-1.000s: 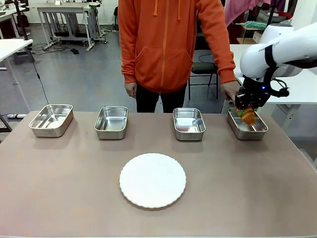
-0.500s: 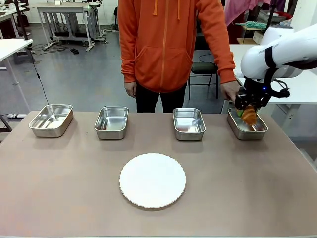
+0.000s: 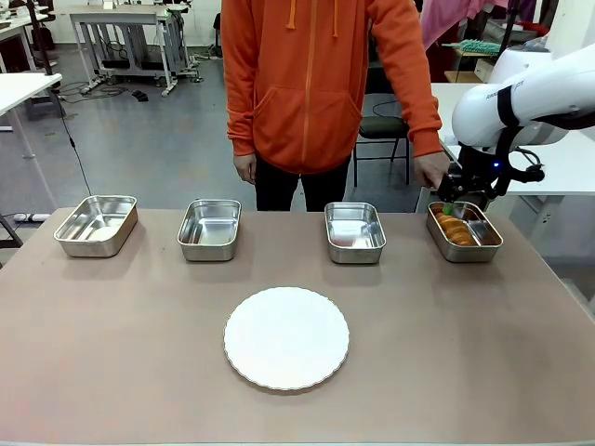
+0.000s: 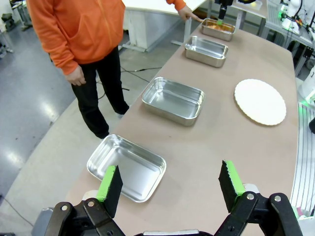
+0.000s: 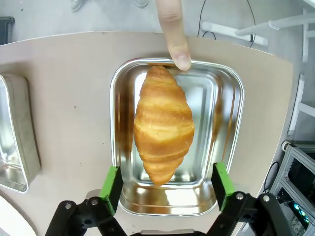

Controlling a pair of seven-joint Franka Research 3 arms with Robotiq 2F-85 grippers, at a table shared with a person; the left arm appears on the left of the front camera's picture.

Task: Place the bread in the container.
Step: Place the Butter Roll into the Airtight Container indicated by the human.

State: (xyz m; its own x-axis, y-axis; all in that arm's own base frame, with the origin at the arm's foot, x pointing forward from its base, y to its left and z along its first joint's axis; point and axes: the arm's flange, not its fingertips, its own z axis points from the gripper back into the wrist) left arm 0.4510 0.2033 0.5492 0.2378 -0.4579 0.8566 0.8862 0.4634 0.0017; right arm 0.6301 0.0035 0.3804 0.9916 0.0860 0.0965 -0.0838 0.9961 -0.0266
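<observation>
We log the bread [image 5: 163, 124] lying in the container [image 5: 229, 123] at the brown surface's [image 3: 446, 353] 2 o'clock; grey lab floor [image 3: 139, 139] behind; both arms' jaws apart.

Table [image 3: 465, 353] (four trays [image 3: 209, 229], plate [image 3: 286, 337]).

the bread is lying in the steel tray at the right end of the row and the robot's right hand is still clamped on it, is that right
Not quite. The bread does lie in the rightmost tray, but the right hand is open, its fingers apart and clear of it. The right wrist view shows this.
</observation>
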